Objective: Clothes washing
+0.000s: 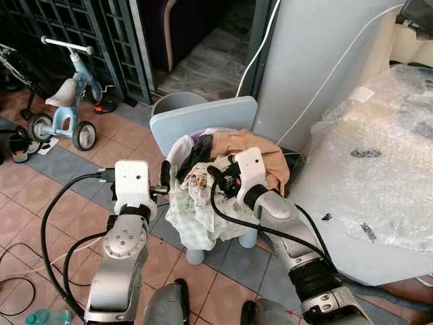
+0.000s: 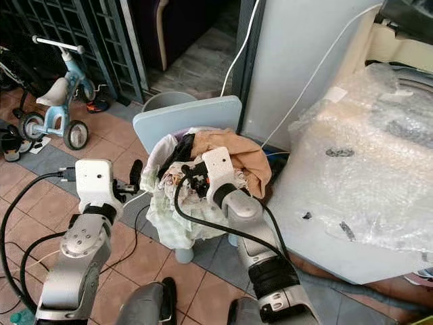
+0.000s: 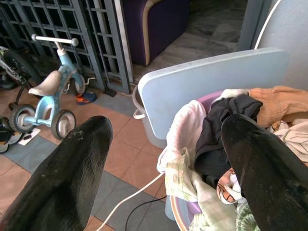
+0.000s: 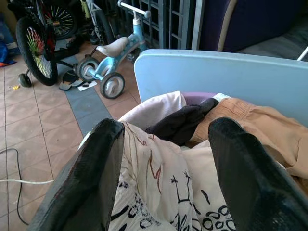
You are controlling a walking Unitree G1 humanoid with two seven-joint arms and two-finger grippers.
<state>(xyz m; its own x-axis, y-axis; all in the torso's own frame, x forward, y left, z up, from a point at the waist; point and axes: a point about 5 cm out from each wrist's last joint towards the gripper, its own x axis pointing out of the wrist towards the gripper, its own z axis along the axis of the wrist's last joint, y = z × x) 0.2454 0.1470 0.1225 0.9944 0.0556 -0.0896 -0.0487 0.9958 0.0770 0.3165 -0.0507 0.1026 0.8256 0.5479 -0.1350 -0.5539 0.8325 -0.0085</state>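
Note:
A purple basin (image 4: 195, 97) heaped with clothes sits on a light-blue child's chair (image 1: 203, 118). On top lie an orange garment (image 1: 254, 145), a black garment (image 4: 180, 122) and a white printed cloth (image 4: 163, 187). My right gripper (image 1: 203, 181) is open, its fingers pressed down over the white printed cloth in the middle of the pile. My left gripper (image 1: 164, 181) is open beside the basin's left edge, level with the pale clothes (image 3: 185, 168) hanging over the rim. Nothing is held between its fingers.
A washing machine wrapped in bubble wrap (image 1: 379, 169) stands close on the right. Behind the chair is a grey bucket (image 1: 177, 103), and a blue tricycle (image 1: 67, 101) stands at the far left by a metal grille. Cables (image 1: 20, 271) lie on the tiled floor.

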